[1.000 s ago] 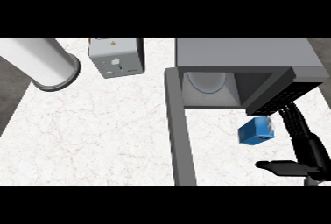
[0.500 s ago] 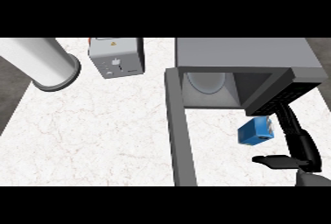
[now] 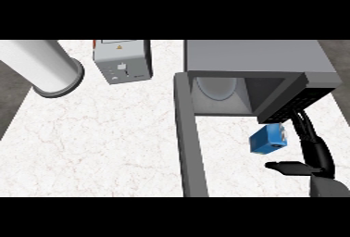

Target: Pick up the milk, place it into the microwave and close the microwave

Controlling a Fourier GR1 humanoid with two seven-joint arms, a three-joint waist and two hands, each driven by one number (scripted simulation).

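The right hand (image 3: 309,152) comes in at the lower right corner, its long dark fingers (image 3: 301,121) stretched straight up toward the microwave's (image 3: 253,60) control side and its thumb (image 3: 287,165) sticking out to the left; the hand is relaxed and holds nothing. Just left of those fingers lies the blue milk carton (image 3: 269,139), tilted on the white marbled counter (image 3: 103,139) in front of the microwave's right front corner. It does not touch the fingers, though the gap is narrow.

The microwave stands open, a pale round plate (image 3: 217,87) visible in its cavity. Its grey door (image 3: 189,139) swings out toward the lower edge, forming a long wall between the carton and the rest of the counter. Beyond that, well apart, sit a small grey box-shaped appliance (image 3: 121,60) and a large white cylinder (image 3: 42,65) at upper left.
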